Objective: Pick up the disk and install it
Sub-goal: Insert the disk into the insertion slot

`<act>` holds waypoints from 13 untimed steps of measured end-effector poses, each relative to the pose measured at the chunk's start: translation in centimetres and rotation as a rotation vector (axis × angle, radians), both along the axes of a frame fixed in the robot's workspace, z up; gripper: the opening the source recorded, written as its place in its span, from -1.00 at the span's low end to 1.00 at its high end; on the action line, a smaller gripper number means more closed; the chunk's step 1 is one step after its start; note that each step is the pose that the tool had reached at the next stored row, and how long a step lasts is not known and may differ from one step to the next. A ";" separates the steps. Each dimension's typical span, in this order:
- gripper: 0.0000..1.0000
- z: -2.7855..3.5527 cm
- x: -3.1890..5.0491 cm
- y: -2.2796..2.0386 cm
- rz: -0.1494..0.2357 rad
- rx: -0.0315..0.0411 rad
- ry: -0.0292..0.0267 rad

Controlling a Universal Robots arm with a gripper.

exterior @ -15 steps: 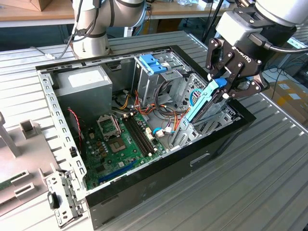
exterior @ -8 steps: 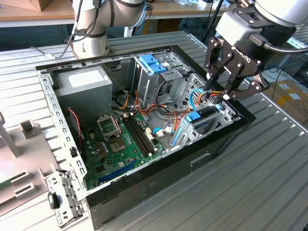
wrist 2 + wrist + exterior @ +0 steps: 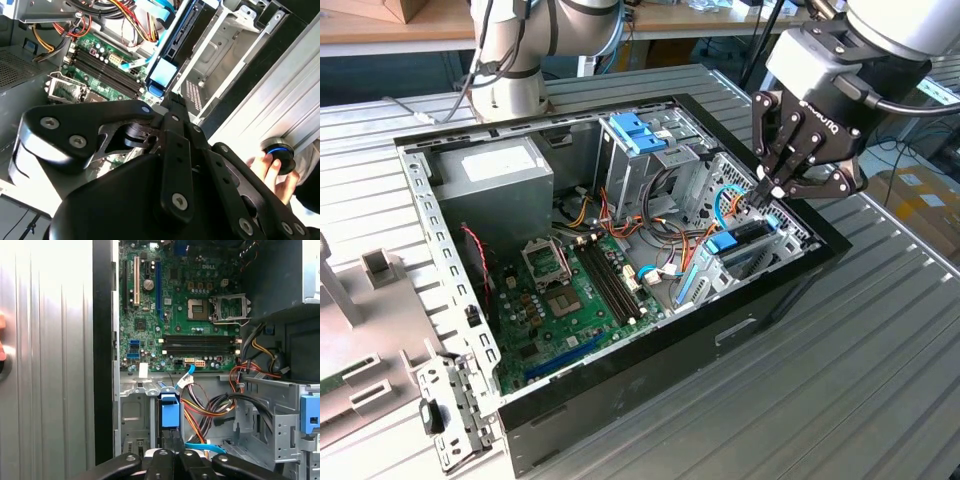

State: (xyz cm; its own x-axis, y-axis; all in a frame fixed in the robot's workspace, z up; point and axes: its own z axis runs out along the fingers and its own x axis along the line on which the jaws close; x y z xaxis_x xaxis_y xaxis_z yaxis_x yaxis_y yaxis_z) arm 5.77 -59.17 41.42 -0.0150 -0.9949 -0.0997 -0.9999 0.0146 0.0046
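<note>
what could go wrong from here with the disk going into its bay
1. The disk stands on edge in the metal bay just under the gripper; if skewed, it may jam against the bay walls.
2. Loose cables lie right beside the disk and could get pinched or snagged.
3. A hand rests beside the case, so the arm might strike it.

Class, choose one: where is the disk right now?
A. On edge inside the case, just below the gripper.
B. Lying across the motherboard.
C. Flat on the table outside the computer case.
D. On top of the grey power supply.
A: in the exterior view the disk stands on edge inside the case, directly under the gripper.
</note>
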 end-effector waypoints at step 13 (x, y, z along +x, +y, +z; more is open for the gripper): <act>-0.79 -0.44 2.68 -0.17 0.000 0.0000 0.0003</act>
State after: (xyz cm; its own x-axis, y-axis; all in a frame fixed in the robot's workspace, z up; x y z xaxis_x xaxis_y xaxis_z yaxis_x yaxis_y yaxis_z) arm 8.45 -59.34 40.98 -0.0149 -0.9949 -0.0998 -0.9999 0.0145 0.0048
